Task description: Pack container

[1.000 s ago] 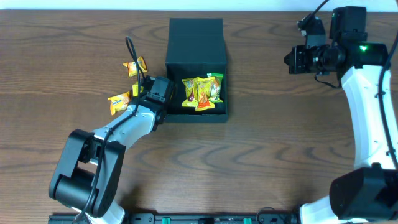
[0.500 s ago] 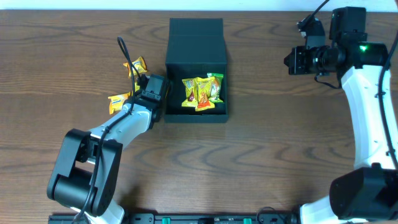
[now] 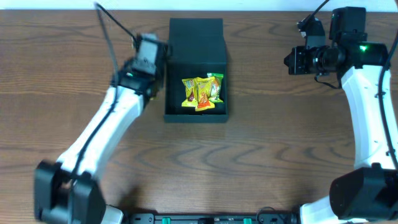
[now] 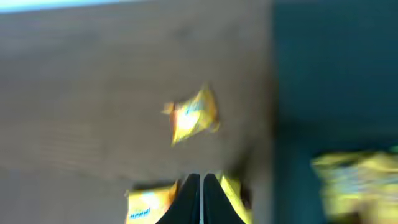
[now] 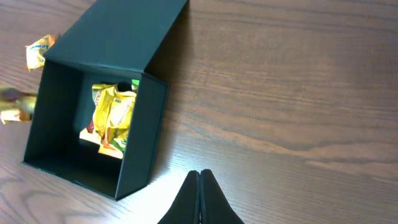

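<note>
When looking down from overhead, find the container (image 3: 196, 117) open at mid-table, flap lid thrown back toward the far edge, long axis running near to far. Inside, toward the near wall, note the packed packets (image 3: 202, 92), yellow and green, bunched together. Just off the container's left wall, spot the left gripper (image 4: 200, 180), jaws pinched tight. Judging by yellow wrapper showing on both sides of the tips, probably clamped on a pinched packet (image 4: 146, 206), though much blurred. From those jaws, container close on the right, open mouth a short sideways carry away. Below, on the table (image 3: 261, 162), two loose packets (image 4: 193, 117) lying. Far off on the other side, see the right gripper (image 5: 199, 175), jaws closed on nothing, well apart from the box; left arm plainly the nearer. Against a second ago: left arm raised and swung toward the far side, level with the lid instead of low by the near corner, covering the table packets overhead; right arm unmoved.
</note>
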You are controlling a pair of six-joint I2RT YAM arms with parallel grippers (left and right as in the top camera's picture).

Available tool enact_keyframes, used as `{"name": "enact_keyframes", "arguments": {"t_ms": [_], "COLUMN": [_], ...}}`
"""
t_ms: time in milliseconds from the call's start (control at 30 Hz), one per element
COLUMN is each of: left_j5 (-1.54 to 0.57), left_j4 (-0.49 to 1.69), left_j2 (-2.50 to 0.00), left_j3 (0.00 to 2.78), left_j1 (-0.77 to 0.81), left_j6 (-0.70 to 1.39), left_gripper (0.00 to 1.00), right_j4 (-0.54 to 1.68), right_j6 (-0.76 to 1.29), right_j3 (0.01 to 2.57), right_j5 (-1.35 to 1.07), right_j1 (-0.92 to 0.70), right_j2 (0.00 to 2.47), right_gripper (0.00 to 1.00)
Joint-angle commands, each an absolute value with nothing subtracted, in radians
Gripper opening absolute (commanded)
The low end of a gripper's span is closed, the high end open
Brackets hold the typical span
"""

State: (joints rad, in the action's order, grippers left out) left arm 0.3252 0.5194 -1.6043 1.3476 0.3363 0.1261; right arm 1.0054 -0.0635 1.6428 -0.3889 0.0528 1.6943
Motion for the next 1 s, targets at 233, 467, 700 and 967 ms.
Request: {"name": "enact_keyframes", "arguments": {"t_ms": [233,467,700,967], "left_j5": [-0.301,0.018,0.027,0.037], "left_j4": [0.482,0.733,0.903,0.920], "left_j2": [-1.440,-1.534,-1.783,-1.897], "left_j3": [1.454,1.440,1.440,1.427], "left_j1": [0.201,0.210,0.210,0.147], "left_j6": [0.310,0.060,-0.069,-0.076], "left_gripper": [0.06,0.58,0.54,0.50], "right_j4": [1.008,1.007,1.014,1.023], "right_j6": [-0.076,-0.076,-0.076,-0.076], "right_j3": [1.644,1.644,1.644,1.644], "right_j5": [-0.397,-0.398,-0.398,-0.397], "right_j1": [0.044,0.044,0.044,0.044], "right_j2": [1.687,1.687,1.687,1.687], "right_gripper": [0.02,0.02,0.02,0.02]}}
